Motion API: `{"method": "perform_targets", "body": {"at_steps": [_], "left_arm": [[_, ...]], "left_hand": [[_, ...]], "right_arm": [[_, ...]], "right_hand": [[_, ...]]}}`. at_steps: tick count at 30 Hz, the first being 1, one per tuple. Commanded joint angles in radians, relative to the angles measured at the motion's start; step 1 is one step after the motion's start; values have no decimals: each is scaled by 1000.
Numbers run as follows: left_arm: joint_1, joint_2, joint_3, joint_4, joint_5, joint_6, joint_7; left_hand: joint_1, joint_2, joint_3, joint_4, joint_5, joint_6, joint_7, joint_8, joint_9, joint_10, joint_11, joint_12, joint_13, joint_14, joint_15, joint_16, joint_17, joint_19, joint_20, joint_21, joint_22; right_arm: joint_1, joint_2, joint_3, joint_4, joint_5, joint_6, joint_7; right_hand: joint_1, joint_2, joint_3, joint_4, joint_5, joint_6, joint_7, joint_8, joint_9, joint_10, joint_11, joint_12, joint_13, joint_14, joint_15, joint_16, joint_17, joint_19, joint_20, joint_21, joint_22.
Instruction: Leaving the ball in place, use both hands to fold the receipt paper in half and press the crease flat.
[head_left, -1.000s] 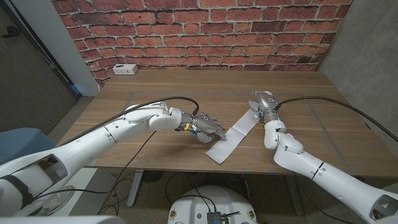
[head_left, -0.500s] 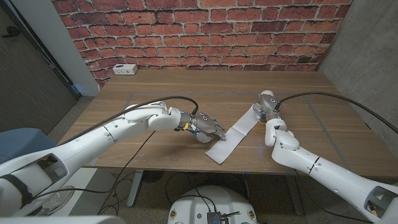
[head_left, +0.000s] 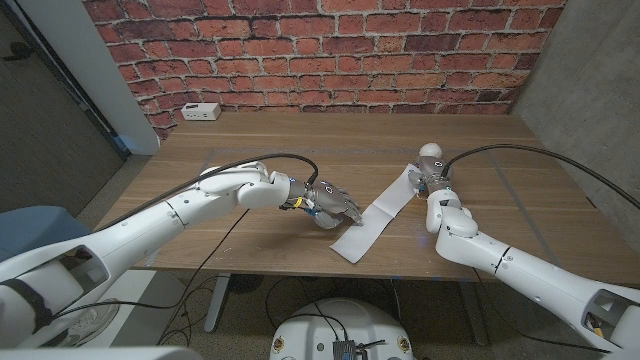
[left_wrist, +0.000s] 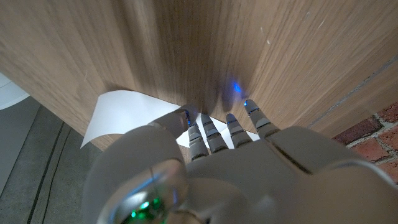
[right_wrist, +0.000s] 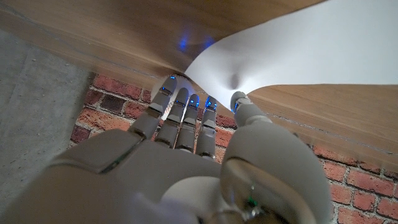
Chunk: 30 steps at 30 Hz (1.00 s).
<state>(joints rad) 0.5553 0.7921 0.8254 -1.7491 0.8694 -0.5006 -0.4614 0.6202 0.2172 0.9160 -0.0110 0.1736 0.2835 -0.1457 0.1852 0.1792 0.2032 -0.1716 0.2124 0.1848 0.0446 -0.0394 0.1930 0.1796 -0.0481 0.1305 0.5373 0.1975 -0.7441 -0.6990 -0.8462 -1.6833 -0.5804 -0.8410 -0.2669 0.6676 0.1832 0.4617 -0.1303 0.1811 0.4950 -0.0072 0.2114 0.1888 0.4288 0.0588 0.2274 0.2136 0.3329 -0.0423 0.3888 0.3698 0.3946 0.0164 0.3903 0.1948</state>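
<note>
The white receipt paper (head_left: 372, 222) lies as a long strip slanting from the table's front edge toward the middle. My left hand (head_left: 335, 206) is beside its middle, fingers stretched forward and low over the wood. In the left wrist view the receipt paper (left_wrist: 121, 112) shows under and between the fingers of my left hand (left_wrist: 211, 174). My right hand (head_left: 430, 172) is at the strip's far end. In the right wrist view that end of the receipt paper (right_wrist: 311, 56) curves up off the wood, at the thumb of my part-open right hand (right_wrist: 186, 162).
The wooden table (head_left: 300, 140) stands against a brick wall (head_left: 320, 50). A small white box (head_left: 203, 111) sits at the back left corner. Black cables run along both arms. The strip's near end reaches the table's front edge (head_left: 300, 272).
My right hand has turned and lowered at the strip's far end, its forearm swinging outward. The left hand and the rest of the strip have stayed put.
</note>
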Motion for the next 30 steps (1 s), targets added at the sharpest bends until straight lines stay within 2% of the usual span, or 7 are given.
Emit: {"method": "perform_targets", "body": {"at_steps": [1,3,5,8,11,19,30], "left_arm": [[-11,-8,4,15,-7,-6,-4],[-13,-10,5,19,-10,-6,-5],[-16,-11,7,23,-10,-6,-7],[-23,-16,11,31,-7,-10,-6],[-28,-19,14,37,-6,-13,-6],[-40,-24,21,51,-9,-19,-9],[-56,-29,27,69,-15,-29,-10]], "left_hand": [[11,0,-3,-1,-2,10,10,6,4,8,3,0,2,3,-17,6,1,7,2,6,6],[13,0,-4,-1,-2,9,11,5,5,7,2,0,2,3,-17,6,1,7,3,7,6],[14,-1,-5,-1,-2,7,10,4,5,7,2,-1,2,3,-18,6,1,7,2,7,6],[16,-1,-8,0,-2,2,9,2,5,4,5,-2,3,2,-18,6,1,6,3,8,6],[17,-1,-10,1,-2,-2,9,0,5,-1,3,-4,3,0,-18,5,2,5,1,8,6],[20,-1,-15,4,-3,-7,7,-1,5,-2,0,-5,3,-3,-19,4,2,4,1,9,6],[24,-1,-21,7,-3,-6,5,0,5,-1,1,-5,3,-2,-20,5,2,3,2,11,6]], "right_arm": [[25,1,-20,31,9,-17,8],[12,2,-12,39,6,9,-44],[-4,2,1,42,10,44,-94],[-34,-2,42,34,48,120,-154],[-53,-7,75,17,92,171,-164],[-114,-5,194,-31,274,317,-163],[-179,-52,282,-132,367,416,-174]], "right_hand": [[4,9,3,10,0,31,3,10,4,1,0,2,4,-11,-4,5,7,-6,0,4,1],[65,14,36,-12,2,126,11,38,9,38,-14,16,6,41,-28,25,4,19,-9,19,1],[120,6,52,-25,-2,224,19,73,18,101,-23,40,13,100,-54,52,9,48,-16,38,2],[193,-1,56,-36,-2,368,24,157,50,169,-28,69,31,124,-66,70,24,59,-18,56,4],[219,-11,52,-42,-2,407,33,188,62,186,-32,78,38,133,-74,78,31,60,-22,61,4],[262,-19,58,-49,3,442,72,225,79,197,-28,85,48,135,-72,68,26,53,-21,65,3],[305,-46,88,-51,4,480,115,273,102,217,1,91,53,163,-42,30,-12,53,6,73,0]]}}
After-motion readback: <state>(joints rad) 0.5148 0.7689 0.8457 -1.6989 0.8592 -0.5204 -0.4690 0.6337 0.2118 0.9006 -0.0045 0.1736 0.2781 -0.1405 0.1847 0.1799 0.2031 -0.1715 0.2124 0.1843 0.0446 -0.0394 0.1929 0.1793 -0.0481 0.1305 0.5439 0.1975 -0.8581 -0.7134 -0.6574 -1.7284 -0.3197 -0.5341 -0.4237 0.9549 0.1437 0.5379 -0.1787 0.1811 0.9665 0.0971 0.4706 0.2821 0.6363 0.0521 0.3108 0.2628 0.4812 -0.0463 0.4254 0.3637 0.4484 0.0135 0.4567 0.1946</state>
